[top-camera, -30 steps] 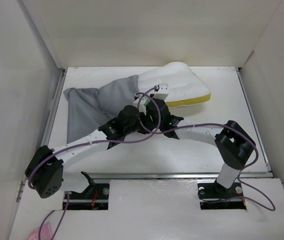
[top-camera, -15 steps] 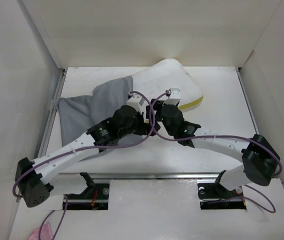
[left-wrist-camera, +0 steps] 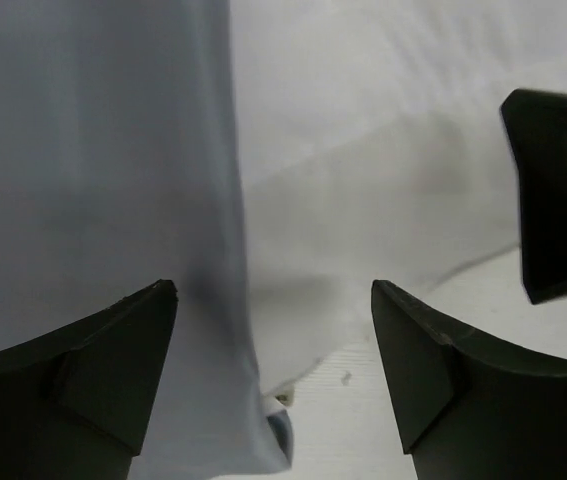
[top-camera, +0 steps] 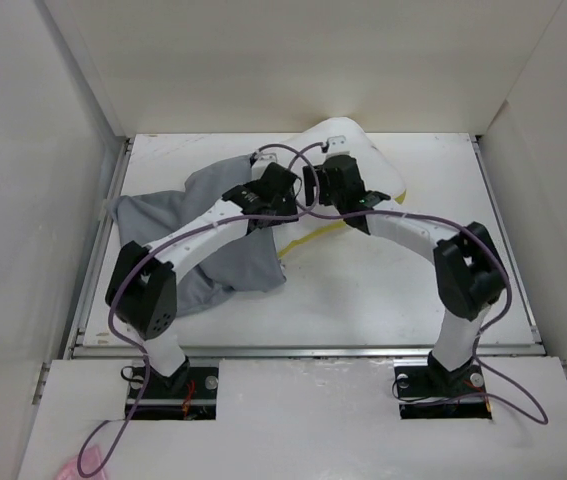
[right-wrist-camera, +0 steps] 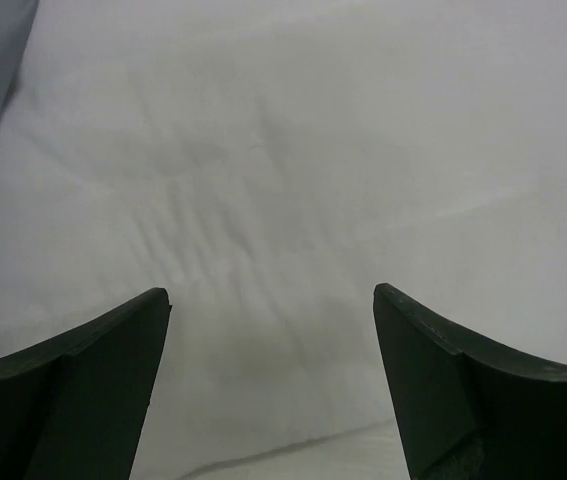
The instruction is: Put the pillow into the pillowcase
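Observation:
The white pillow (top-camera: 348, 140) lies at the back middle of the table, its yellow trim (top-camera: 308, 235) showing along the near edge. The grey pillowcase (top-camera: 208, 235) lies limp over its left end and spreads to the left and front. Both wrists hover over the pillow, side by side. My left gripper (left-wrist-camera: 273, 295) is open above the pillowcase's edge (left-wrist-camera: 93, 150), where grey cloth meets the white pillow (left-wrist-camera: 363, 110); nothing is between its fingers. My right gripper (right-wrist-camera: 271, 295) is open over bare pillow fabric (right-wrist-camera: 283, 150). One right finger (left-wrist-camera: 555, 195) shows in the left wrist view.
White walls close in the table (top-camera: 433, 290) at the left, back and right. A metal rail (top-camera: 313, 350) runs along the near edge by the two arm bases. Purple cables loop between the wrists above the pillow.
Both arms have swung toward the back and now stand over the pillow. The grey cloth has spread further forward and lies slack. Both grippers have gone from shut to open.

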